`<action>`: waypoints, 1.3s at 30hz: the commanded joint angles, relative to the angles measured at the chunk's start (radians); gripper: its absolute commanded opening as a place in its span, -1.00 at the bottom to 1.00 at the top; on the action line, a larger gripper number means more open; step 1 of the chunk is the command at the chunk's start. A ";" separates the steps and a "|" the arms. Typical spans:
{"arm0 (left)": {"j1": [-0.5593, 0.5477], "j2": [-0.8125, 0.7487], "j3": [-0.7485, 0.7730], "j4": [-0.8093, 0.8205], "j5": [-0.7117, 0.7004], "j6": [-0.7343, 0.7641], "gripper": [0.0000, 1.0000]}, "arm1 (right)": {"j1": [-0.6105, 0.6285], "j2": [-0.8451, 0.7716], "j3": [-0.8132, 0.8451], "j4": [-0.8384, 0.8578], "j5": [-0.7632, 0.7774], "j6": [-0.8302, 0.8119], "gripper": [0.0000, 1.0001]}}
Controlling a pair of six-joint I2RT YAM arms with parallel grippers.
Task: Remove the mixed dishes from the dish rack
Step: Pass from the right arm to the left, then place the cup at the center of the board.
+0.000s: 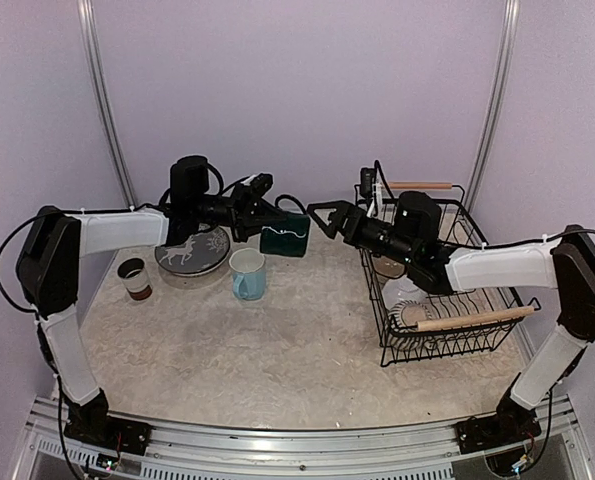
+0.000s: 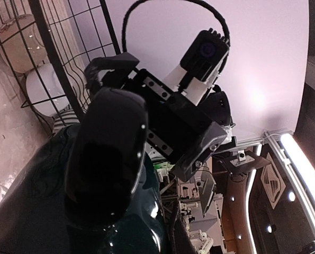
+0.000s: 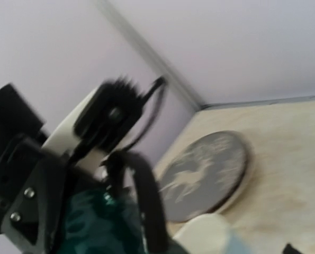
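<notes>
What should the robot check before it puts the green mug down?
1. Is the left gripper shut on the glossy dark green ceramic mug? ok.
2. Is the right gripper open? ok.
3. Is the right gripper fully clear of the mug? cannot tell.
4. Is there bare space on the speckled beige table in front of the light blue mug? ok.
5. Is the black wire dish rack emptied? not ok, dishes sit inside.

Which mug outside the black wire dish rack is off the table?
The dark green glazed mug, clamped mid-air in the left gripper; the light blue mug and brown-and-white cup stand on the table.
</notes>
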 commanded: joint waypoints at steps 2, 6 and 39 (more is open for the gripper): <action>0.012 -0.111 0.082 -0.399 -0.108 0.315 -1.00 | -0.027 -0.097 0.010 -0.235 0.113 -0.127 0.99; 0.002 -0.150 0.169 -0.711 -0.267 0.537 -1.00 | -0.029 -0.142 0.084 -0.462 0.227 -0.200 0.99; -0.109 -0.194 0.139 -1.358 -1.447 0.157 -1.00 | -0.033 -0.424 0.029 -0.814 0.743 -0.319 1.00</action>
